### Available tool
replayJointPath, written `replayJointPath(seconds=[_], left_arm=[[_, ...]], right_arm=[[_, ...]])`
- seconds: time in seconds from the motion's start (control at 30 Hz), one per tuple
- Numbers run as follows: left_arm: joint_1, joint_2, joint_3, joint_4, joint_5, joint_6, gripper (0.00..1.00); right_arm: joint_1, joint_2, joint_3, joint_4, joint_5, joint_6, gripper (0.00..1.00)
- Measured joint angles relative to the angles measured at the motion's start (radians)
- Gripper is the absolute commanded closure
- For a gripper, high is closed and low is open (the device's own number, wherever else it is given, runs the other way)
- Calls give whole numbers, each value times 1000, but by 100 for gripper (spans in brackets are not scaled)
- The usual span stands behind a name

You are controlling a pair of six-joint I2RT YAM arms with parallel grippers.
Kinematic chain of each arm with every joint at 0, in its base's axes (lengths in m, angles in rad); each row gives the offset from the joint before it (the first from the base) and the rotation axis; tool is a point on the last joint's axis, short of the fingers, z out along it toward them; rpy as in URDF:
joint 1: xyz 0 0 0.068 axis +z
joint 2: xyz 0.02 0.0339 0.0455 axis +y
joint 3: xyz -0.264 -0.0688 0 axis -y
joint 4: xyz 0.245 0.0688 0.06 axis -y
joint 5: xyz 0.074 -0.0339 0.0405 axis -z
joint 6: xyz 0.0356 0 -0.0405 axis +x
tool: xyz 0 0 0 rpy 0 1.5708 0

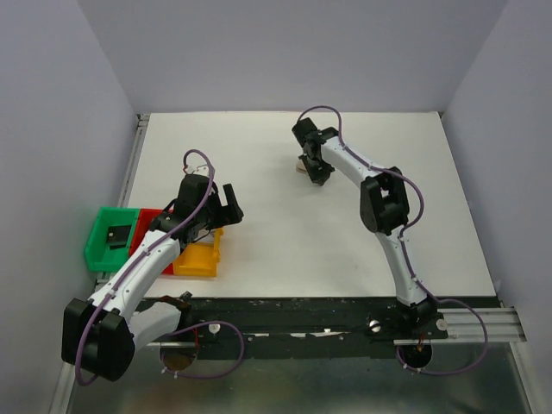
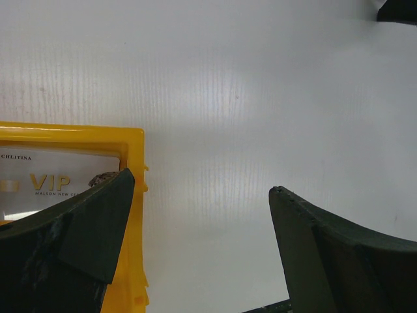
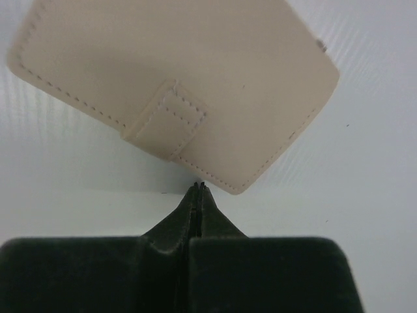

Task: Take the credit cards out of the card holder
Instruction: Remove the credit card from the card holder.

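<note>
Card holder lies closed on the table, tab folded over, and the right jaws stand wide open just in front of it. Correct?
Not quite. The right wrist view shows the right gripper with its jaws pressed shut, not wide open, their tips at the near edge of the card holder. The rest of the statement holds.

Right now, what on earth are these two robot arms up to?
The right claw is shut, its tips right at the edge of a tan card holder that lies folded closed on the white table. Whether it pinches that edge is unclear. The left claw hangs open above the table beside a yellow bin, where a pale card marked VIP lies.
</note>
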Motion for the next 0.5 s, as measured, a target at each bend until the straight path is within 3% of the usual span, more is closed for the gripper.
replayJointPath(seconds=[0.13, 0.23, 0.33, 0.43, 0.5], left_arm=[[0, 0, 0, 0, 1, 0, 1], [0, 0, 0, 0, 3, 0, 1], [0, 0, 0, 0, 3, 0, 1], [0, 0, 0, 0, 3, 0, 1], [0, 0, 0, 0, 3, 0, 1]], right_arm=[[0, -64, -135, 32, -22, 21, 98], [0, -164, -274, 89, -44, 44, 67], [-8, -259, -355, 134, -77, 84, 48], [-39, -325, -359, 198, -142, 138, 38], [-86, -365, -372, 267, -226, 202, 37]])
